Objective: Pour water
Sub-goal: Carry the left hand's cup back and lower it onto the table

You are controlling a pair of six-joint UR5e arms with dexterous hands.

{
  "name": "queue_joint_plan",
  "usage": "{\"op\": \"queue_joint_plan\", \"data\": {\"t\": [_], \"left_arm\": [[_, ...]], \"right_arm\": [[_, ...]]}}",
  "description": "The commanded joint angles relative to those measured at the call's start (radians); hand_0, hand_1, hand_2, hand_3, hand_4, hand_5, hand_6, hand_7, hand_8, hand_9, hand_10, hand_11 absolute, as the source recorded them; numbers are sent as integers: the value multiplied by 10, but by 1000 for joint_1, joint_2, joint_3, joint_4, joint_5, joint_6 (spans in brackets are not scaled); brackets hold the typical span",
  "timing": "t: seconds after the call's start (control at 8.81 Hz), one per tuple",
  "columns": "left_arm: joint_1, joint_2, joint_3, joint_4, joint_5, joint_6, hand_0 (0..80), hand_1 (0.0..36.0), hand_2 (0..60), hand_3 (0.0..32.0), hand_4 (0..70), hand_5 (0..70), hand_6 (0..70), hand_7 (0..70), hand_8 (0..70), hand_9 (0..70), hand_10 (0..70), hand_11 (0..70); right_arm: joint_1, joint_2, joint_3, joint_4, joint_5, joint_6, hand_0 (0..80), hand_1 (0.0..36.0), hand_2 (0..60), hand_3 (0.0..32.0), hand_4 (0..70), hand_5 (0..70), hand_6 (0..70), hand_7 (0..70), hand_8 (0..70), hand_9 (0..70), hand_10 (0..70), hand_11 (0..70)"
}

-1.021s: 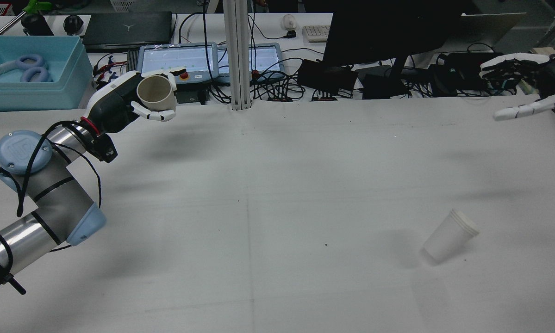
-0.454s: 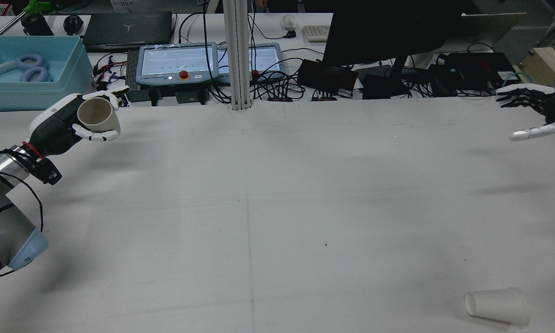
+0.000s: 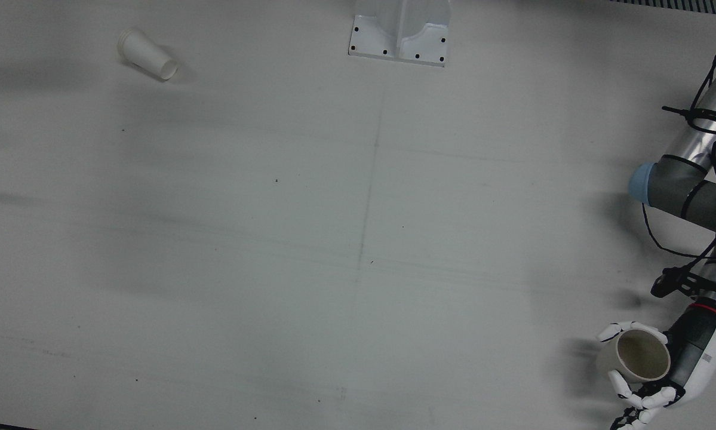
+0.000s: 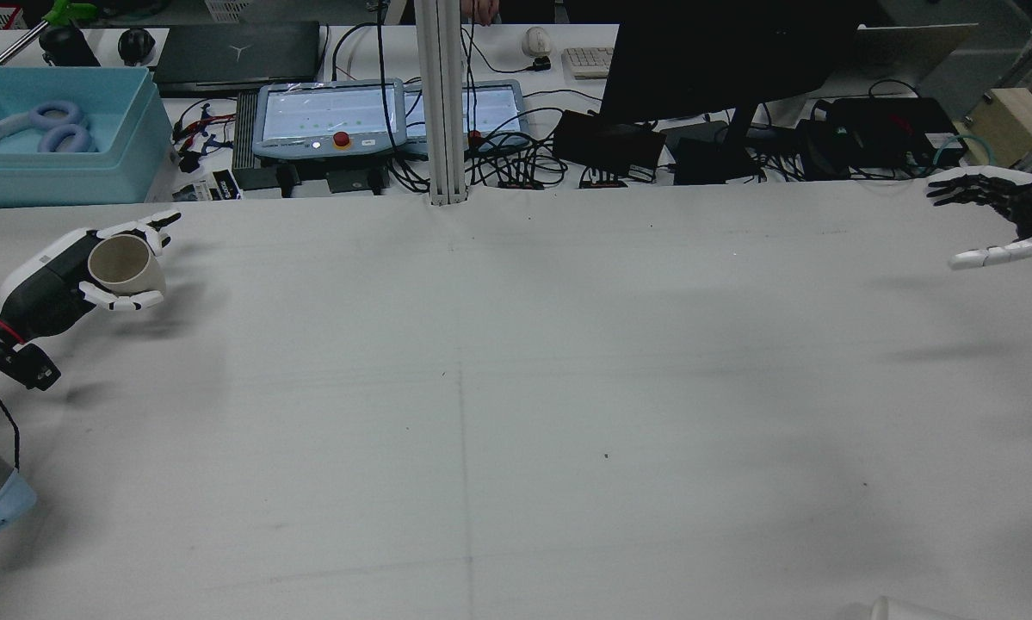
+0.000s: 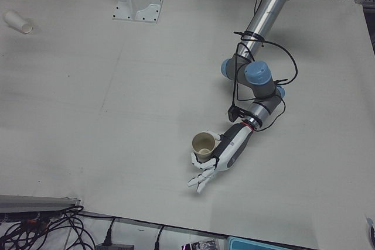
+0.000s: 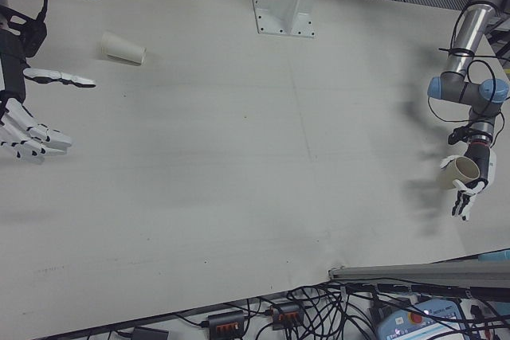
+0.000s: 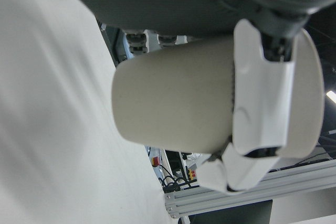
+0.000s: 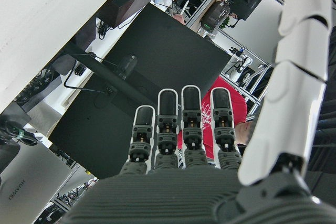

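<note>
Standing behind the arms, I see the left hand (image 4: pixel 59 284) at the far left edge of the table (image 4: pixel 516 387), its fingers (image 4: pixel 124 300) curled around a beige cup (image 4: pixel 124 263) held upright, mouth up. Across the table, the right hand (image 4: pixel 1002 220) hovers empty, fingers spread wide. Much nearer to me than that hand a white paper cup (image 3: pixel 147 54) lies toppled on its side, so pouring now would likely spill, since nothing stands upright to catch it.

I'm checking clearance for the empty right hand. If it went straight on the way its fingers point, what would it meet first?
Probably nothing: the right hand is open, fingers pointing across bare table. The tipped white cup lies off that line, toward the pedestal side. Height is unclear.
</note>
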Motion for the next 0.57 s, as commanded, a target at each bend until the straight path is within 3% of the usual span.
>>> {"op": "queue_joint_plan", "data": {"t": [0.0,0.11,0.23,0.45], "left_arm": [[2,36,79,-68,-28,10,616,283,371,0,363,700,91,113,26,31,49,97],[1,47,81,-68,-28,16,633,228,116,0,371,665,91,113,27,30,46,89],[1,55,79,-75,-28,16,619,160,0,0,374,512,87,109,24,23,39,76],[2,58,79,-69,-27,16,614,109,0,0,377,376,79,102,20,15,28,57]], "right_arm": [[14,2,9,-1,-2,1,569,171,80,0,333,214,331,282,251,318,146,227],[19,2,14,-1,-3,1,571,172,77,0,335,215,328,284,247,311,138,216],[19,2,31,-1,-3,1,575,175,77,0,340,218,329,286,243,305,133,210],[24,2,36,-2,-3,3,577,175,79,0,356,221,335,292,241,301,130,205]]}}
